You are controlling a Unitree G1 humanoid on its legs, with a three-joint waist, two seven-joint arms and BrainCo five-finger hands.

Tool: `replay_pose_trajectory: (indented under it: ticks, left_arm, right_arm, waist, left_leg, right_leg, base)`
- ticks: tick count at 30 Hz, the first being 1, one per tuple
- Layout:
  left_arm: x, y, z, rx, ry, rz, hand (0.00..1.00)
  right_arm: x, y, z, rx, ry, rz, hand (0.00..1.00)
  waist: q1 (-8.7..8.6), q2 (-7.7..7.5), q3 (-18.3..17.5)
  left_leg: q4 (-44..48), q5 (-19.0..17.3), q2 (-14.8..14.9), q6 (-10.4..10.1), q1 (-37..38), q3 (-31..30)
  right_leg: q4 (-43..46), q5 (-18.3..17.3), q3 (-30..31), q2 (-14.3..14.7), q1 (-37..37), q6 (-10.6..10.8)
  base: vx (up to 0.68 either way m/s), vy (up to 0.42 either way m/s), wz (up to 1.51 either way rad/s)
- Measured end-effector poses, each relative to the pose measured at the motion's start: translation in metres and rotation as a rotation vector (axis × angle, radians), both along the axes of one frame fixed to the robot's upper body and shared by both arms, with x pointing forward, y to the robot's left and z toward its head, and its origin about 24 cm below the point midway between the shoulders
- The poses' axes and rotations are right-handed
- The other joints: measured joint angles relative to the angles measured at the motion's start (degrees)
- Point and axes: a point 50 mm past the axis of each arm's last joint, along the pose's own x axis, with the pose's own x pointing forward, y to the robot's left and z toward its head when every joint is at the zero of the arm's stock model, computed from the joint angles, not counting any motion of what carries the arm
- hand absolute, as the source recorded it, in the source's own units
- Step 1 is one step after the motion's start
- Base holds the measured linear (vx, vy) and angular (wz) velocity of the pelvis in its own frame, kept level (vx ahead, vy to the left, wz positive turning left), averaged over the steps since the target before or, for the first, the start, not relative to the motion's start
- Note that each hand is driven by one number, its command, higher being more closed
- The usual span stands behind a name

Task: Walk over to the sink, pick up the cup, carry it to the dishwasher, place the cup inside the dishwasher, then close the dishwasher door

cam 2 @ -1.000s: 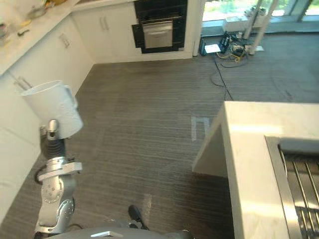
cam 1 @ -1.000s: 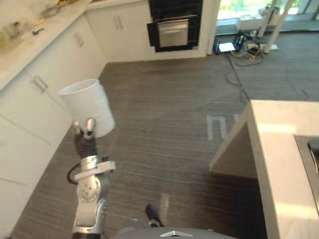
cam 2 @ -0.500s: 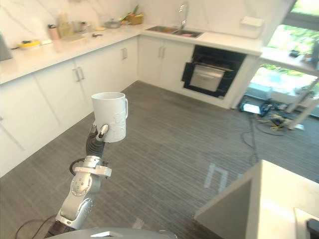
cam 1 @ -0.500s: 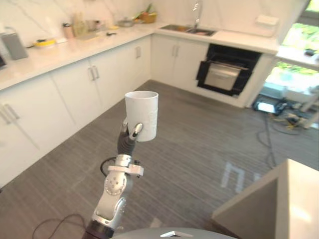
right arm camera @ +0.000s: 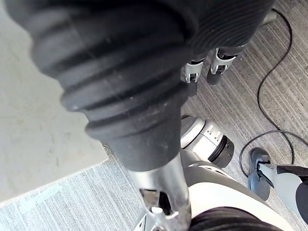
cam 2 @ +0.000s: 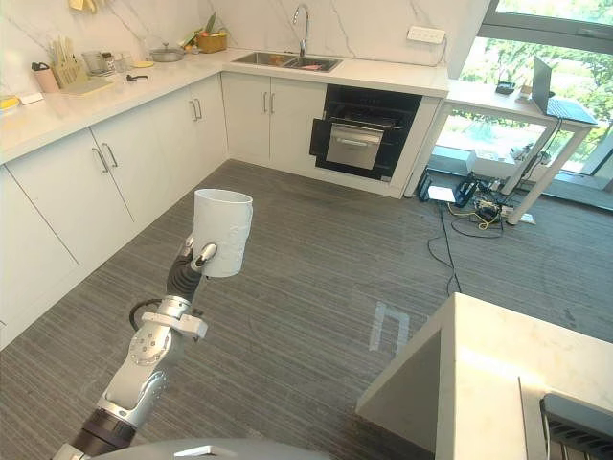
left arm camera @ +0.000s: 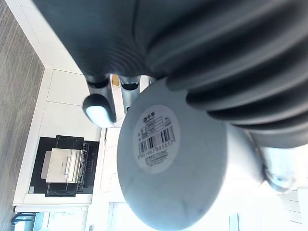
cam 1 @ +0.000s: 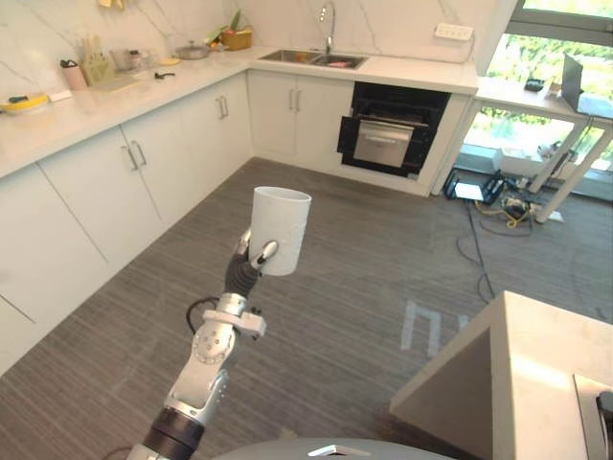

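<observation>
A white cup (cam 1: 281, 230) stands upright in the air over the grey floor, with my left hand (cam 1: 251, 261) shut on its lower part from behind. Seen from the left wrist, the cup's round bottom (left arm camera: 163, 163) carries a barcode label, and the fingers (left arm camera: 98, 103) lie along its side. Across the room, the black dishwasher (cam 1: 383, 144) sits under the far counter with its silver-fronted door tilted open. The sink (cam 1: 311, 59) with its tap lies in the counter just left of the dishwasher. My right hand (right arm camera: 207, 62) hangs relaxed beside the island counter, holding nothing.
White cabinets (cam 1: 96, 192) run under a long counter along the left wall. A pale island counter (cam 1: 536, 374) juts in at the lower right. Cables and table legs (cam 1: 498, 201) clutter the floor right of the dishwasher. A white tape mark (cam 1: 421, 326) lies on the floor.
The camera has lifted and swung, from the floor by the cabinets to the whole kitchen. The cup, tilted a second ago, is now upright in my left hand.
</observation>
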Motion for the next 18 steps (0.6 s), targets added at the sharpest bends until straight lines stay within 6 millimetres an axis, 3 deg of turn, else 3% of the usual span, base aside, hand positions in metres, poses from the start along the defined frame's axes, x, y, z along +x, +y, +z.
replay_pose_trajectory:
  ticks: [4,6,8,9,10,11,12,13,14,15,16,18]
  left_arm:
    - [0.005,0.009,0.004,-0.047,0.004,0.055,1.00]
    - [0.007,0.014,0.006,-0.108,0.027,0.091,1.00]
    - [0.009,0.017,0.008,-0.151,0.051,0.103,1.00]
    - [0.009,0.018,0.008,-0.163,0.058,0.109,1.00]
    - [0.010,0.021,0.005,-0.189,0.093,0.131,1.00]
    - [0.008,0.023,-0.003,-0.198,0.152,0.138,1.00]
    - [0.007,0.023,-0.006,-0.197,0.176,0.135,1.00]
    - [0.006,0.023,-0.009,-0.205,0.209,0.127,1.00]
    - [0.005,0.028,-0.011,-0.213,0.219,0.131,1.00]
    - [0.005,0.032,-0.012,-0.212,0.222,0.145,1.00]
    - [0.006,0.036,-0.012,-0.198,0.219,0.149,1.00]
    - [0.007,0.035,-0.010,-0.178,0.212,0.126,1.00]
  right_arm:
    - [0.000,0.000,0.000,0.009,-0.008,0.002,0.00]
    - [0.000,0.002,0.000,0.022,-0.019,0.000,0.00]
    - [-0.002,0.004,0.000,0.041,-0.048,-0.027,0.00]
    - [0.000,0.002,0.001,0.040,-0.063,-0.041,0.00]
    - [0.007,-0.003,0.002,0.032,-0.093,-0.070,0.00]
    - [0.014,-0.004,0.002,0.037,-0.124,-0.100,0.00]
    - [0.015,-0.005,0.002,0.040,-0.130,-0.111,0.00]
    - [0.018,-0.003,0.002,0.051,-0.155,-0.122,0.00]
    - [0.026,0.000,0.001,0.057,-0.180,-0.135,0.00]
    - [0.028,-0.001,0.002,0.057,-0.188,-0.135,0.00]
    - [0.033,0.000,0.003,0.053,-0.221,-0.130,0.00]
    - [0.045,0.002,0.004,0.056,-0.276,-0.114,0.00]
  waist:
    - [0.11,0.00,0.02]
    - [0.47,-0.22,0.08]
    - [1.33,-1.67,0.51]
    - [1.49,-1.57,1.06]
    - [1.94,-1.77,3.63]
    - [1.75,-1.45,4.07]
    - [1.75,-1.37,4.09]
    - [1.62,-0.78,4.51]
    - [2.00,-0.41,5.32]
    - [2.04,-0.40,5.42]
    - [2.08,-0.42,5.43]
    - [2.11,-1.70,6.10]
  left_leg:
    - [0.02,-0.46,-0.10,-0.09,-0.54,0.30]
    - [0.06,-1.19,-0.59,0.13,-1.06,0.03]
    - [2.39,-3.16,-3.14,1.27,-1.11,-4.58]
    - [4.91,-4.73,-3.48,1.49,-1.58,-6.49]
    - [10.54,-8.46,-3.14,2.42,-2.40,-7.29]
    - [14.87,-11.29,-2.82,3.17,-3.06,-8.58]
    - [15.64,-11.96,-2.84,3.76,-3.01,-9.37]
    - [15.95,-12.24,-2.77,4.49,-2.78,-11.48]
    - [16.02,-12.58,-2.07,4.99,-1.61,-12.64]
    - [15.95,-12.70,-1.75,5.13,-1.33,-12.99]
    - [15.92,-12.86,-1.30,5.35,-1.44,-13.50]
    - [15.68,-13.38,-2.01,5.38,-1.21,-14.23]
  right_leg:
    - [1.94,-1.20,0.73,-0.23,-1.63,-0.28]
    - [7.92,-4.51,0.77,-1.36,-4.45,-0.77]
    - [17.58,-10.72,0.31,-5.04,-7.56,-4.65]
    - [21.76,-11.13,0.25,-5.78,-8.06,-5.55]
    - [35.35,-9.82,0.17,-8.65,-12.37,-8.65]
    - [46.10,-5.08,1.58,-10.46,-16.97,-15.50]
    - [49.72,-1.53,2.56,-10.92,-18.64,-15.79]
    - [55.57,3.90,4.72,-10.89,-22.41,-12.07]
    - [54.95,-3.26,4.47,-8.55,-23.78,-7.44]
    - [52.17,-5.97,3.73,-7.05,-23.93,-6.24]
    - [40.50,-6.78,2.18,-3.91,-23.26,-4.17]
    - [19.86,-2.66,0.51,-0.51,-21.66,-2.09]
  base:
    - [0.00,0.001,-0.05]
    - [-0.01,0.037,0.09]
    - [0.04,0.059,0.26]
    - [0.07,0.012,0.22]
    - [-0.01,0.021,0.31]
    - [-0.04,0.043,0.41]
    - [-0.01,0.107,0.74]
    - [0.09,0.116,0.67]
    - [0.14,0.104,0.59]
    - [0.17,0.086,0.36]
    - [0.16,0.037,0.29]
    - [0.25,-0.056,0.32]
